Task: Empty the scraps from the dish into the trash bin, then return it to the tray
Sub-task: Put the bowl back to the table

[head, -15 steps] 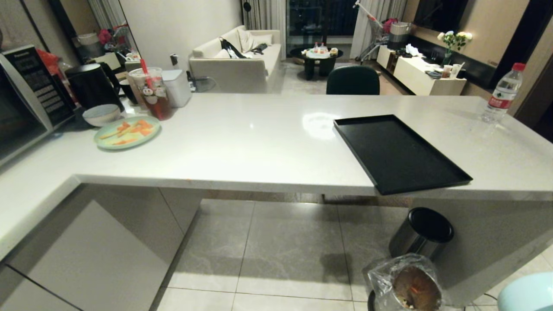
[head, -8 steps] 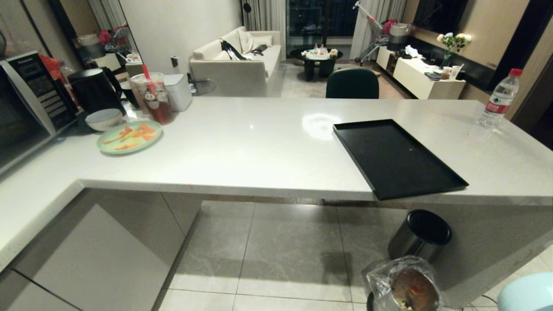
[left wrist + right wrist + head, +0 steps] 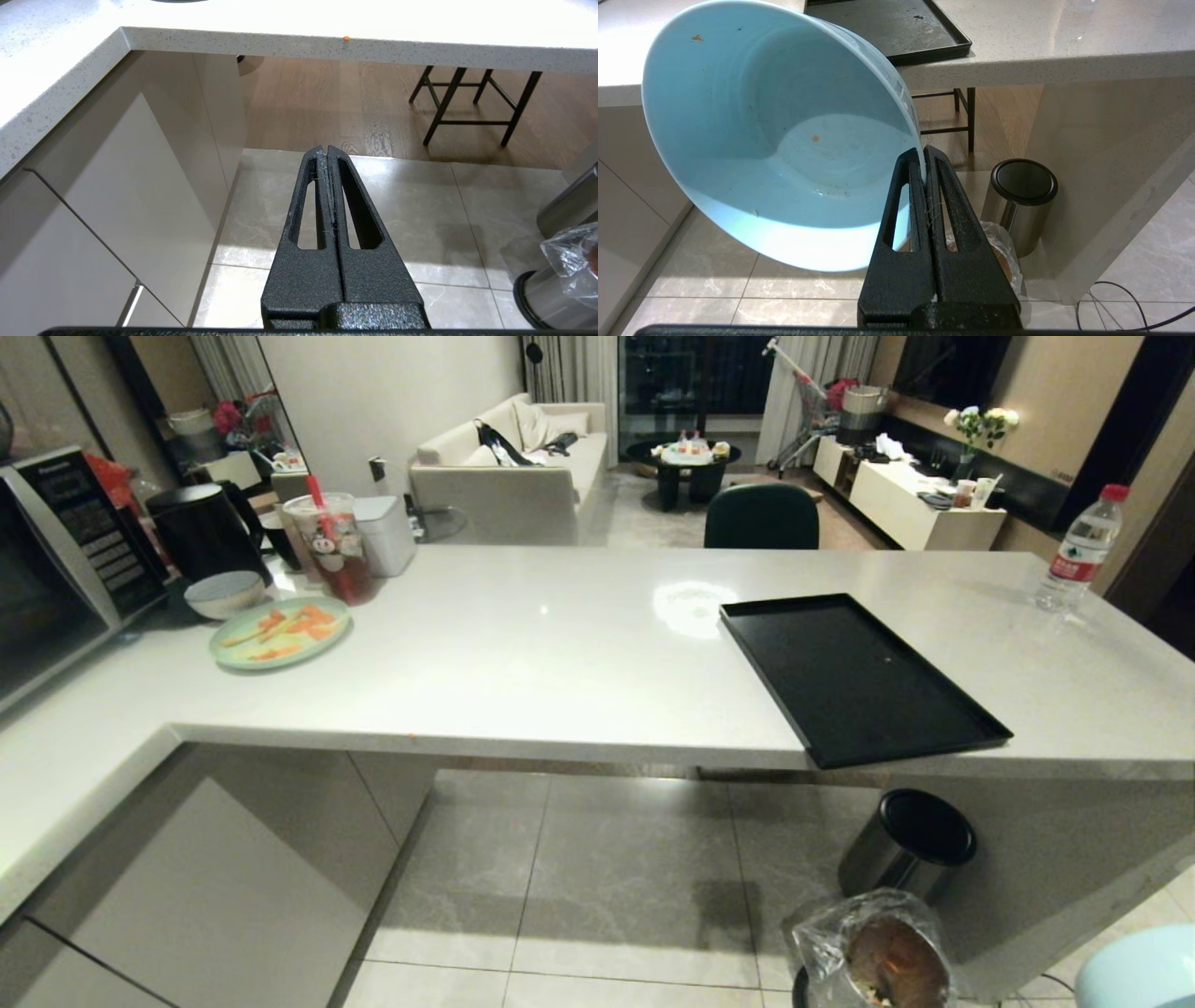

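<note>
Bowl (image 3: 775,140) duty sits at the lower right of the head view, where only a pale blue edge (image 3: 1139,971) shows; the wrist view has the right gripper (image 3: 923,151) clenched on its rim, the bowl tipped on its side with just a few orange specks inside. Largest around it is one white counter (image 3: 560,644) spanning mid-frame, its front edge overhanging open tiled floor (image 3: 607,877) at lower centre. One black tray (image 3: 854,677) lies bare at centre right, its near corner reaching the counter's edge. Two bins stand below it: the steel bin (image 3: 906,845) with a black lid, and in front of it the bagged trash bin (image 3: 882,952), brown inside. At upper left, close together, sit one green plate (image 3: 278,633) of carrot slices and one grey-white bowl (image 3: 224,593). The left gripper (image 3: 328,149) hangs over the floor, fingers pressed together on nothing.
</note>
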